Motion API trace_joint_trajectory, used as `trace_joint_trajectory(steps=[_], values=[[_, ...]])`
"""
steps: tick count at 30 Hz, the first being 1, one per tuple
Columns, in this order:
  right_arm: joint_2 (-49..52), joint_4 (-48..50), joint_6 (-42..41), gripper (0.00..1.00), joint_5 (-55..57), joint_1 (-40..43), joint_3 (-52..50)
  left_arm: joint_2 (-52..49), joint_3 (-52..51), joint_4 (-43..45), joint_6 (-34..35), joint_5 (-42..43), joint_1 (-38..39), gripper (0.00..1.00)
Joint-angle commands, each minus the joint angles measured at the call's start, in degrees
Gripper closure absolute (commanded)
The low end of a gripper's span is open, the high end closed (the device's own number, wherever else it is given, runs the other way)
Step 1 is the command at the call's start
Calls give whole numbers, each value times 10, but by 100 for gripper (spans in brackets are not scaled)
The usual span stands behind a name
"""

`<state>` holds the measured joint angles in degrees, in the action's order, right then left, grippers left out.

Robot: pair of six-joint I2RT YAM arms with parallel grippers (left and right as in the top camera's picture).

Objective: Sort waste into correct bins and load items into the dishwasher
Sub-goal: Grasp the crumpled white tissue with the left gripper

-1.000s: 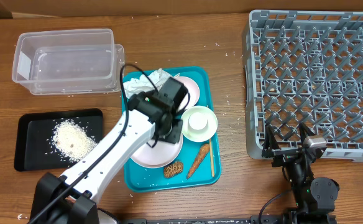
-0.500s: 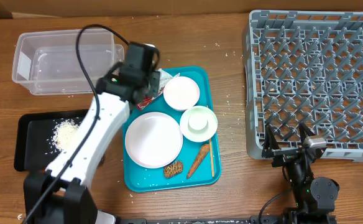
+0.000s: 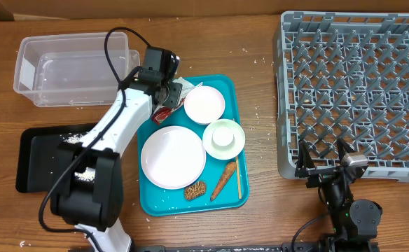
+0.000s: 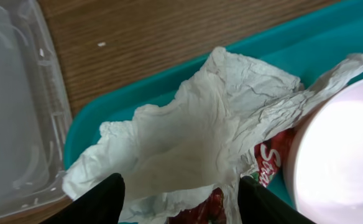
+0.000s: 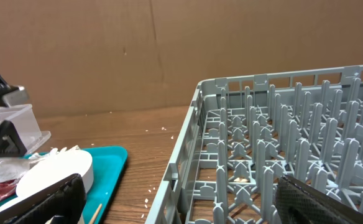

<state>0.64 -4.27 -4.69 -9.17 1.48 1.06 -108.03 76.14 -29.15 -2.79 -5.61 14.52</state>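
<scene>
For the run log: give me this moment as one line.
left gripper open over napkin on teal tray | right gripper open, parked by dish rack | large plate on tray, not racked

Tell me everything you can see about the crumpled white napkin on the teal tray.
The crumpled white paper napkin is thin, creased and loosely spread in a corner of the teal tray, near the clear tub. It partly covers a red-and-white wrapper and reaches the small white plate. The left gripper is over it, open, fingers either side.

One partial word in sight
White letters starting with "S" show on the red wrapper (image 4: 272,158); the rest cannot be read.
</scene>
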Motion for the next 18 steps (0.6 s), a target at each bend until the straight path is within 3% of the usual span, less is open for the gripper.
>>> trace_joint_trajectory(steps=[1, 10, 18], values=[[-3, 3, 0, 0, 1, 2, -6, -24, 9, -6, -15, 10, 1, 32], [-3, 3, 0, 0, 1, 2, -6, -48, 9, -7, -16, 7, 1, 31], [-3, 3, 0, 0, 1, 2, -6, -51, 9, 8, -15, -10, 1, 57]])
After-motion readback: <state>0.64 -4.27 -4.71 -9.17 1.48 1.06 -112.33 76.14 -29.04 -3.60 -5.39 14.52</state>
